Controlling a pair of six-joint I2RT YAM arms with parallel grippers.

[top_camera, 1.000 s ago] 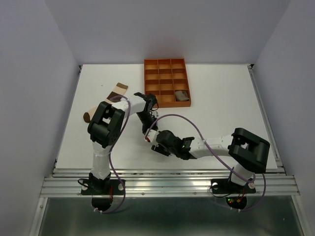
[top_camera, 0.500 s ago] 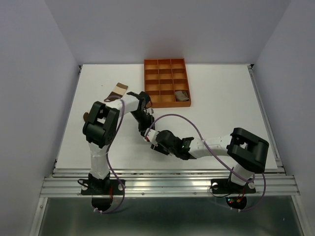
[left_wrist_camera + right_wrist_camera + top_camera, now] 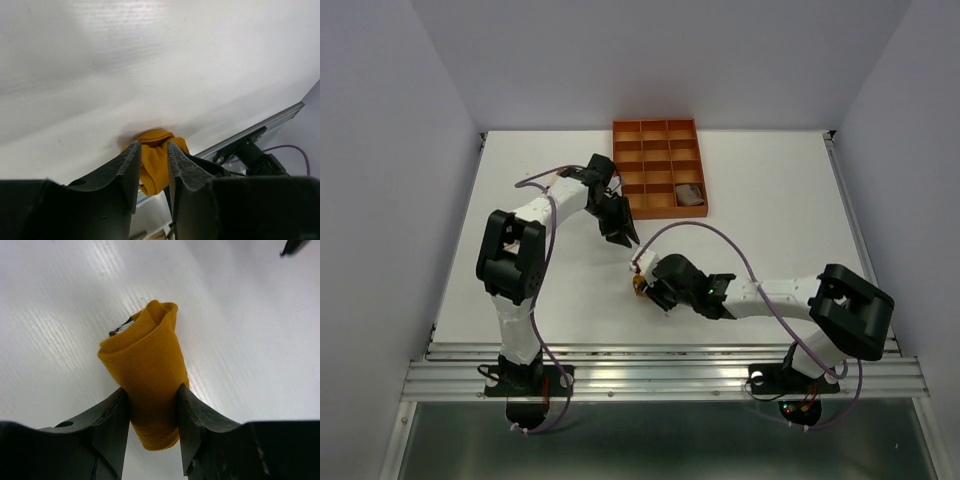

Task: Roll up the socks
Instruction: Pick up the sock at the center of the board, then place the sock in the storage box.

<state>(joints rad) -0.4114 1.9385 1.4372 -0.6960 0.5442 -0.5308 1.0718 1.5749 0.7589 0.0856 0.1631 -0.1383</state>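
Your white worktop (image 3: 770, 220) has an orange tray (image 3: 655, 123) at its far side. A grey-brown rolled sock (image 3: 690, 195) sits in the tray's right column, close to the near edge. Your left pincer (image 3: 626, 236) hangs just beside the tray's near left corner. Its fingers are apart and hold nothing. Your right pincer (image 3: 152, 392) is squeezed tight on the mustard sock (image 3: 145, 365). That sock is rolled up and sits mid-worktop, a little closer to you than the left pincer.
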